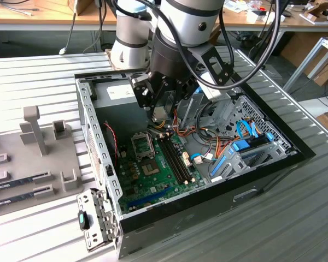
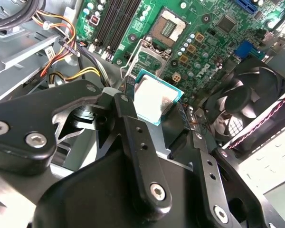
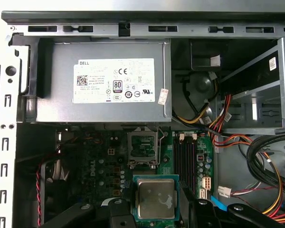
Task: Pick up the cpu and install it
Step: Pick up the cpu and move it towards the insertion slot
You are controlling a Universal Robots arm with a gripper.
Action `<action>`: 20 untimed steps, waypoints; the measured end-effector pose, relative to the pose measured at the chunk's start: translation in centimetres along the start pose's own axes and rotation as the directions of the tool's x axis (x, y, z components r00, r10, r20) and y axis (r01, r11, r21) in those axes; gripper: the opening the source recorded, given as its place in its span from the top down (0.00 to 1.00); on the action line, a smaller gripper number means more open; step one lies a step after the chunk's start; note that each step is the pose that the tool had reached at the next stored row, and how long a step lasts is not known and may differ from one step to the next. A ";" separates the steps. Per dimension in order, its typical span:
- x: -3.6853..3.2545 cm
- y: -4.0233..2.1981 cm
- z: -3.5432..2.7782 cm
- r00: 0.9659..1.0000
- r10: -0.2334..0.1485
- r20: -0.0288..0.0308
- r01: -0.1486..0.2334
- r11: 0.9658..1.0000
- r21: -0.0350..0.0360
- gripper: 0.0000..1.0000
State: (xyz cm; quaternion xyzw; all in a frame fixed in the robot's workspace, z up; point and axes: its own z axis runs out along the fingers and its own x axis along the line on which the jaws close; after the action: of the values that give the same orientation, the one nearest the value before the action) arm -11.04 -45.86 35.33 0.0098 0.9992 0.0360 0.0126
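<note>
Nearest us, we are seeing black jaws clenching the cpu (image 2: 154,97) over the motherboard (image 2: 213,42); it is perhaps tilting, so misalignment is threatening the pins of the socket (image 2: 168,26).

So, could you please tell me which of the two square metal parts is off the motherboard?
The cpu, silver-topped with a green rim, gripped in the claw above the motherboard; the empty metal-framed socket sits fixed on it.
</note>
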 end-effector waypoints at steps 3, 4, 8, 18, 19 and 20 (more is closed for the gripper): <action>-0.05 0.00 0.05 1.000 0.000 0.000 0.000 1.000 0.000 0.53; -0.07 0.00 0.06 1.000 0.000 0.000 0.000 1.000 0.000 0.53; -0.16 -0.01 0.13 1.000 0.000 0.000 0.000 1.000 0.000 0.53; -0.38 -0.01 0.28 1.000 0.000 0.000 0.000 1.000 0.000 0.53; -0.40 -0.01 0.29 1.000 0.000 0.000 0.000 1.000 0.000 0.53; -0.41 -0.01 0.30 1.000 0.000 0.000 0.000 1.000 0.000 0.53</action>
State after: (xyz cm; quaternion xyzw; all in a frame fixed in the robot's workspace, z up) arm -10.62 -45.86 35.05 0.0098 0.9992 0.0358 0.0126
